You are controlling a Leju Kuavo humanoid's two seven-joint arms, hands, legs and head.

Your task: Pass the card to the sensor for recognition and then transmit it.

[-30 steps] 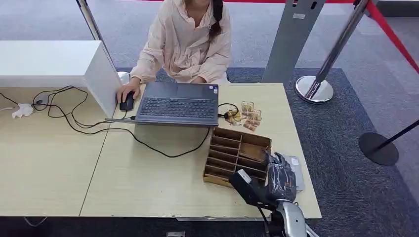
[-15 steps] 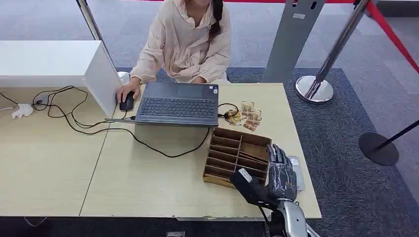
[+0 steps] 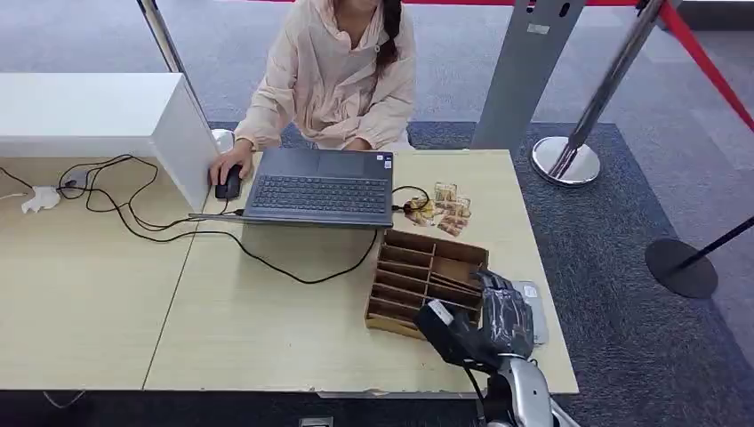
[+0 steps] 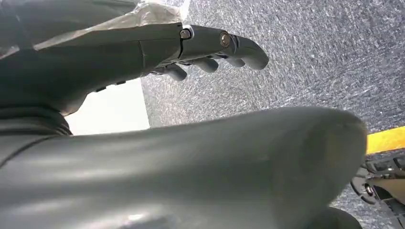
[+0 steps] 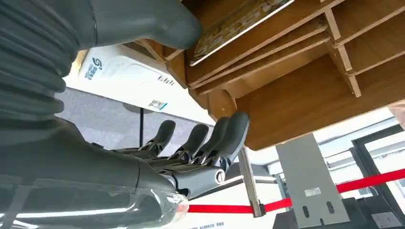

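Observation:
A wooden box (image 3: 411,271) with several compartments stands on the table's right part. A patterned card (image 5: 239,21) stands on edge in one of its right-hand compartments (image 3: 457,272). My right hand (image 3: 504,318) hovers at the box's right edge with its fingers (image 5: 205,138) partly bent and its thumb (image 5: 143,19) close to the card's slot; it holds nothing. The white sensor (image 3: 536,310) lies flat just right of the box, partly under my hand, and shows its label (image 5: 126,76) in the right wrist view. My left hand (image 4: 157,47) hangs over grey carpet, fingers apart, holding nothing.
A person sits behind the open laptop (image 3: 320,187) with one hand on a mouse (image 3: 228,184). Loose cards (image 3: 447,209) lie beyond the box. Black cables (image 3: 160,222) cross the table. A white cabinet (image 3: 98,111) stands at the left, and stanchion bases (image 3: 565,160) on the carpet to the right.
My right hand reached slightly farther along the box's right edge, then drew back a little and turned its fingers toward the box. Nothing else has moved.

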